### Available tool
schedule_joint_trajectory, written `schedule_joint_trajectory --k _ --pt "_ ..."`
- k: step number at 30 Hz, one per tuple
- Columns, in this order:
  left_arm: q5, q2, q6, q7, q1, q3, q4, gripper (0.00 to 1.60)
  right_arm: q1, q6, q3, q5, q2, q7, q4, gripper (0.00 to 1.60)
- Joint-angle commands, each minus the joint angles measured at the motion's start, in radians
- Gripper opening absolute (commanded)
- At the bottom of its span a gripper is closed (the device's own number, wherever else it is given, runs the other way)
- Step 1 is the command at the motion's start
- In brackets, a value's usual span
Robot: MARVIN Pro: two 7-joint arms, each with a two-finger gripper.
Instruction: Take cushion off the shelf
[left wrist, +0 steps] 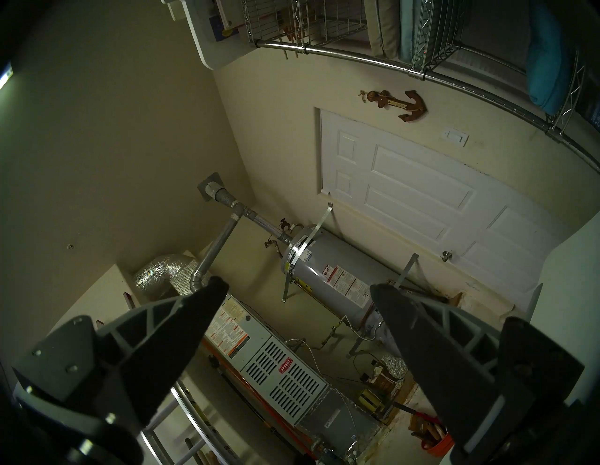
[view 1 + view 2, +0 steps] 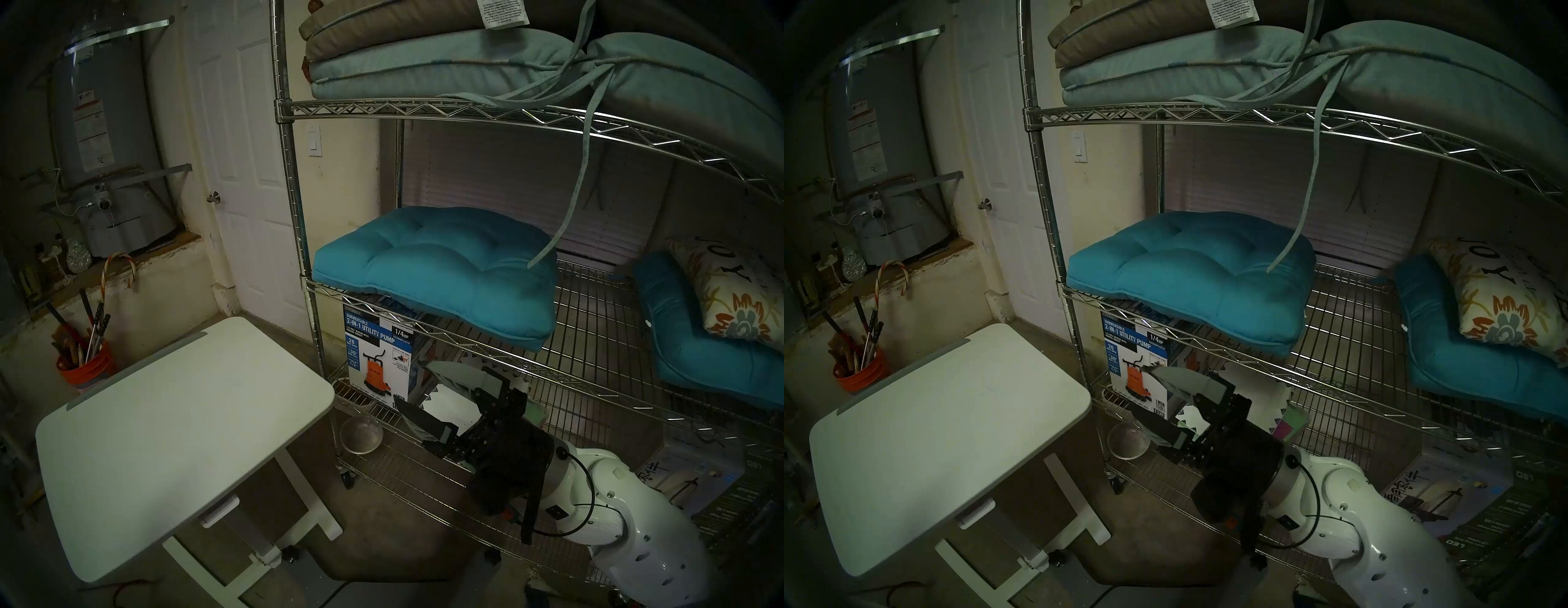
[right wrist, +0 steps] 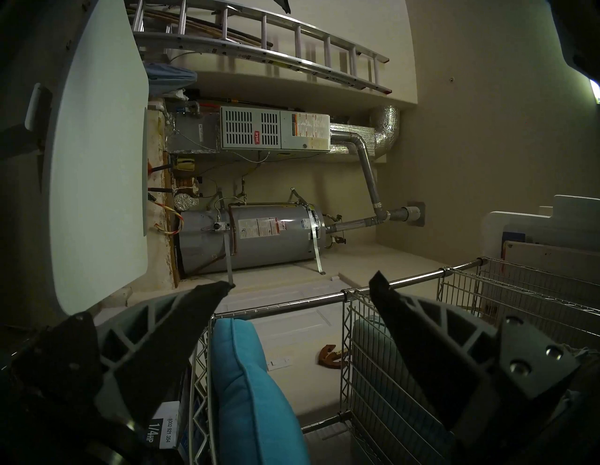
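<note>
The teal-blue tufted cushion (image 2: 437,267) (image 2: 1191,271) lies flat on the middle tier of the chrome wire shelf (image 2: 292,170) (image 2: 1038,170), at its left end, with the front edge hanging over the tier's rim. My right gripper (image 2: 415,384) (image 2: 1144,392) is open and empty. It sits below and in front of that tier, close to the pump box. In the right wrist view the cushion (image 3: 253,389) shows edge-on between the open fingers of the gripper (image 3: 302,282). My left gripper (image 1: 298,285) is open and empty, facing the water heater; the cushion (image 1: 545,58) is far off.
A white tilting table (image 2: 169,424) stands left of the shelf. Pale blue-grey cushions (image 2: 424,68) fill the upper tier, and one tie (image 2: 568,204) hangs onto the teal cushion. A bent teal cushion (image 2: 700,352) with a floral pillow lies at the right. A pump box (image 2: 377,352) and a metal bowl (image 2: 360,433) are below.
</note>
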Motion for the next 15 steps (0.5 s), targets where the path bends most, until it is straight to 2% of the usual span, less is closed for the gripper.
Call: schedule_joint_trajectory --k 1,7,12,13,15 --pt "-0.013 0.045 0.032 -0.025 0.029 -0.033 -0.035 1.6 0.0 -0.001 -0.002 0.0 -0.001 -0.002 -0.014 1.6" --pt "0.02 0.124 0.103 -0.044 -0.028 -0.086 -0.053 1.6 0.001 -0.002 -0.002 0.0 -0.001 -0.002 -0.014 1.6" --pt "0.039 0.197 0.182 -0.08 -0.086 -0.096 -0.054 1.6 0.001 -0.002 -0.002 0.0 -0.001 -0.002 -0.014 1.6" --pt "0.059 0.192 0.187 -0.094 -0.108 -0.101 -0.056 1.6 0.001 -0.002 -0.002 0.0 -0.001 -0.002 -0.013 1.6" --pt "0.071 0.231 0.205 -0.098 -0.119 -0.092 -0.05 1.6 0.001 -0.002 -0.002 0.0 -0.001 -0.002 -0.014 1.6"
